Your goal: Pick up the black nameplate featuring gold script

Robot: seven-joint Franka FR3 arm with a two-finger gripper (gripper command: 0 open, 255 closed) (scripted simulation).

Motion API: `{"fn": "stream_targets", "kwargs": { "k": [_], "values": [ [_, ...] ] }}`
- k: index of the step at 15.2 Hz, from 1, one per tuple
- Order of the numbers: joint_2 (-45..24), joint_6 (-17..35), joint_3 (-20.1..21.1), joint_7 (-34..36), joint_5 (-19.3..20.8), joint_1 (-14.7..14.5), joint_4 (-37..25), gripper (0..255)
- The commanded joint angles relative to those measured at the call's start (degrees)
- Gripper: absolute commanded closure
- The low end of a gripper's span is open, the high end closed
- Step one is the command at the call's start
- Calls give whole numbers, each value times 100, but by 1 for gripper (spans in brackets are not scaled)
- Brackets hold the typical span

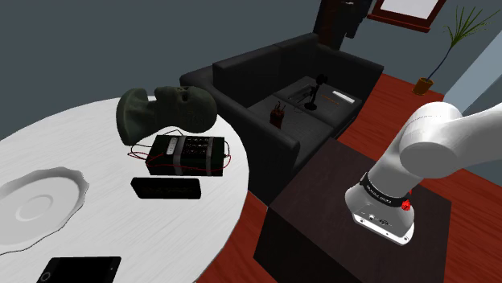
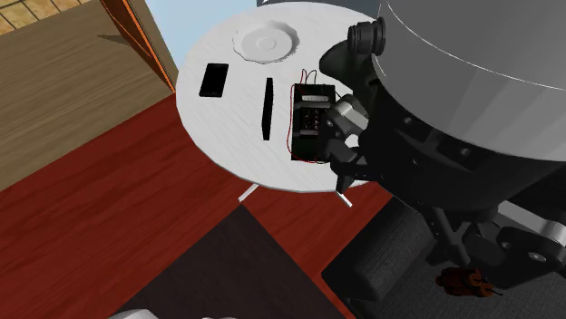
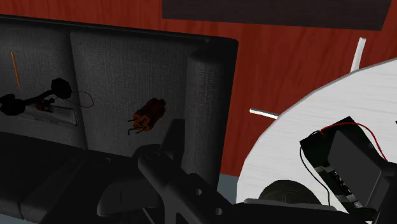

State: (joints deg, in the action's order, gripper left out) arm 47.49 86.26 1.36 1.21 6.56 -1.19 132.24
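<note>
**Black nameplate lying on the round white bench, claw state unclear**

So the surface here is a round white bench (image 1: pixel 217 201) on thin white legs. The black nameplate (image 1: pixel 165 188) lies flat on it, just beside a black wired device (image 1: pixel 187 154) with a keypad and red leads. In the second exterior view the nameplate (image 2: pixel 268 109) sits between that device (image 2: pixel 313 122) and a black phone (image 2: pixel 214 80). I can't read any script on it from these angles.

Other stuff on the bench: a dark green head (image 1: pixel 165 111) lying on its side behind the device, and a white plate (image 1: pixel 40 201) with a wavy rim, well apart from the nameplate.

Room-wise, there's a red wood floor (image 1: pixel 406 88), dark grey-blue walls, and a black sofa (image 1: pixel 265 76) right next to the bench. The sofa has a bundle of red sticks (image 1: pixel 277 115) and an old black telephone (image 1: pixel 314 90) on its seat. A potted plant (image 1: pixel 445 48) stands against the far wall. The white arm (image 1: pixel 430 149) rises from its dark stand (image 1: pixel 322 217).

In the wrist view the claw (image 3: pixel 181 191) is just a dark shape over the sofa and the bench edge. Honestly I can't tell whether it's open or closed.
</note>
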Motion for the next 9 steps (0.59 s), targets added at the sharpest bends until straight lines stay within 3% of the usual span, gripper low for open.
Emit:
{"fn": "stream_targets", "kwargs": {
  "k": [1,9],
  "values": [
    [0,0,0,0,0,0,0,0],
    [-986,1264,347,69,-273,-364,283,0]
  ]
}}
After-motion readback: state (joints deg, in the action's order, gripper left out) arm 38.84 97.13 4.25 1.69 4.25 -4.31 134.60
